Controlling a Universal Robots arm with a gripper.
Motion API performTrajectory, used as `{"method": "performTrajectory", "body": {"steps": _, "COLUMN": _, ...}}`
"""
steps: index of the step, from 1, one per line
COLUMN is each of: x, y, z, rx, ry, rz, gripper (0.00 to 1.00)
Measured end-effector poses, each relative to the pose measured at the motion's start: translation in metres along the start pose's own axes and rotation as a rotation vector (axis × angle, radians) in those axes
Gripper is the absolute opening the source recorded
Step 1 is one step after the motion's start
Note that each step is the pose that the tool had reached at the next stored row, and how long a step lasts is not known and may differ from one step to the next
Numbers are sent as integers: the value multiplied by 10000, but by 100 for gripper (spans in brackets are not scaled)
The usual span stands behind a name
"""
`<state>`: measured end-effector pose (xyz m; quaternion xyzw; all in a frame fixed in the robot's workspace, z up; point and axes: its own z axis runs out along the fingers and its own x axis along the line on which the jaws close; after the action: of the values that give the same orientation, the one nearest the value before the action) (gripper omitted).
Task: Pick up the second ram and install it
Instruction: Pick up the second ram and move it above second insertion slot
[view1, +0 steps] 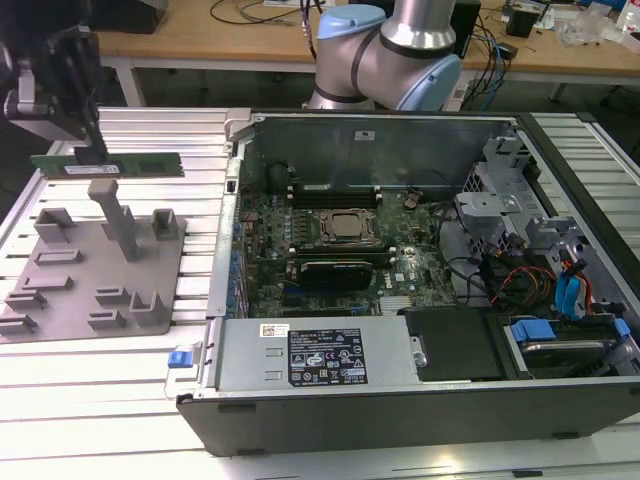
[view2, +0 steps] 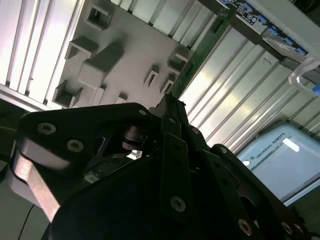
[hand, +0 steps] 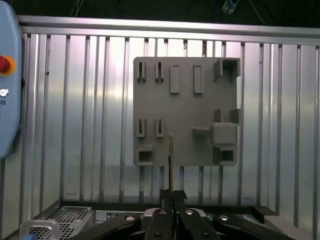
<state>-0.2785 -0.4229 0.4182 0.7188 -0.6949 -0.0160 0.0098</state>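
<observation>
The second ram (view1: 108, 165) is a long green stick with a white label, level above the far edge of the grey fixture plate (view1: 60, 290) at the exterior view's left. My gripper (view1: 90, 150) is shut on it from above, near its middle. The first wrist view shows the ram (hand: 170, 155) edge-on, a thin line running out from between my closed fingers (hand: 176, 199) over the plate (hand: 185, 110). Its green edge (view2: 200, 50) stretches away from the gripper (view2: 172, 102) in the second wrist view.
An open computer case (view1: 240, 330) lies on the ribbed metal table at the exterior view's right, with the motherboard (view1: 330, 225) and its memory slots (view1: 335, 192) exposed. The arm's base (view1: 385, 50) stands behind the case. A grey-blue pendant (hand: 7, 80) lies beside the plate.
</observation>
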Motion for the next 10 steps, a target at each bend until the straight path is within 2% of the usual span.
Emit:
{"method": "performTrajectory", "body": {"steps": 1, "x": 3, "y": -74, "z": -4, "rx": -1, "ry": 1, "rz": -2, "gripper": 9}}
{"method": "performTrajectory", "body": {"steps": 4, "x": 6, "y": -194, "z": -7, "rx": -1, "ry": 0, "rz": -1, "gripper": 9}}
{"method": "performTrajectory", "body": {"steps": 6, "x": 12, "y": -327, "z": -13, "rx": -2, "ry": 1, "rz": -2, "gripper": 9}}
{"method": "performTrajectory", "body": {"steps": 8, "x": 14, "y": -421, "z": -16, "rx": -1, "ry": 0, "rz": 0, "gripper": 9}}
{"method": "performTrajectory", "body": {"steps": 9, "x": 17, "y": -497, "z": -18, "rx": 0, "ry": 0, "rz": -2, "gripper": 9}}
{"method": "performTrajectory", "body": {"steps": 10, "x": 22, "y": -642, "z": -22, "rx": -1, "ry": 1, "rz": 0, "gripper": 9}}
